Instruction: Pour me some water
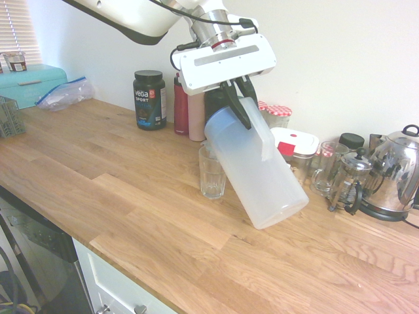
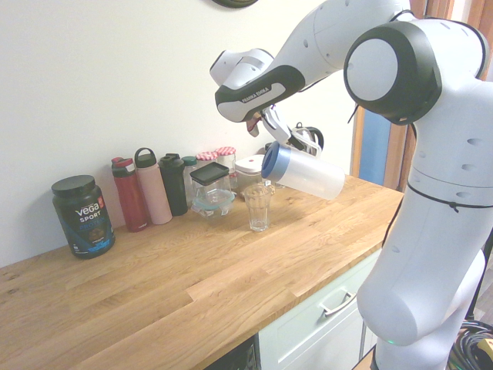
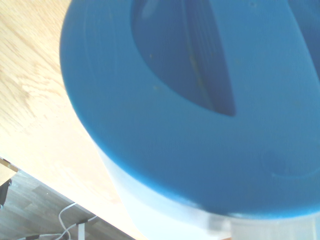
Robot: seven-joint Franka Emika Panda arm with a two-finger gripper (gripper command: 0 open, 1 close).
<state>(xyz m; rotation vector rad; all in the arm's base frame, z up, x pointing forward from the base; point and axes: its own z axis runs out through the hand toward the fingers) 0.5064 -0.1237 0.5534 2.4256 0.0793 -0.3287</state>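
The gripper (image 1: 237, 104) has its jaws clenched on the handle of the frosted pitcher (image 1: 256, 173), held tilted with its blue lid (image 2: 274, 163) dipped just above the glass (image 2: 258, 206) on the counter (image 1: 131, 196). Any water inside the pitcher can't be made out through its cloudy wall.

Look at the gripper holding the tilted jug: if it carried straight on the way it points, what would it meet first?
The gripper, shut on the jug, points down at a slant. Apart from the jug itself, the wooden countertop near the drinking glass probably comes first; depth is unclear.
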